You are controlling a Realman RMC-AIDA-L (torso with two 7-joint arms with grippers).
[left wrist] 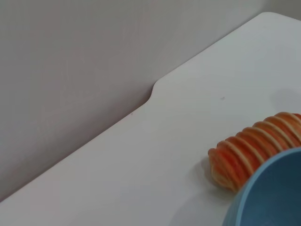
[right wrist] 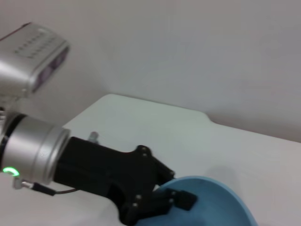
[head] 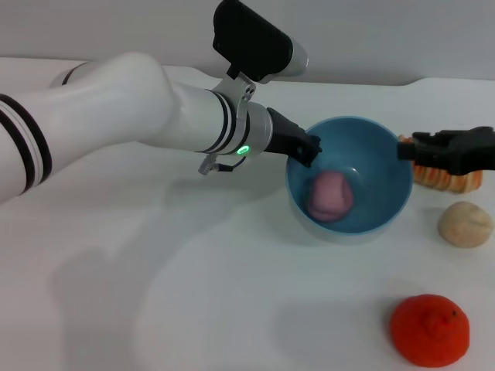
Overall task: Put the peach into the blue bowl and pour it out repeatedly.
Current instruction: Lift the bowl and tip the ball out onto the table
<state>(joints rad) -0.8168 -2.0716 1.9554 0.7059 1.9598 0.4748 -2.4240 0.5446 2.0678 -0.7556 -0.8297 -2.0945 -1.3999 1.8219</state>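
Observation:
The blue bowl (head: 384, 202) stands on the white table right of centre. The pink peach (head: 331, 195) lies inside it, on the bottom near the left wall. My left gripper (head: 307, 149) reaches in from the left and is shut on the bowl's left rim. The right wrist view shows it (right wrist: 173, 199) pinching the bowl's rim (right wrist: 214, 200). My right gripper (head: 407, 147) comes in from the right edge and hovers at the bowl's right rim, with nothing seen in it. The left wrist view shows a piece of the bowl's rim (left wrist: 275, 195).
An orange-and-cream striped toy (head: 445, 178) lies just to the right of the bowl, under my right gripper; it also shows in the left wrist view (left wrist: 251, 153). A beige round lump (head: 465, 224) and an orange-red bumpy fruit (head: 429, 330) lie at the front right. A wall stands behind the table.

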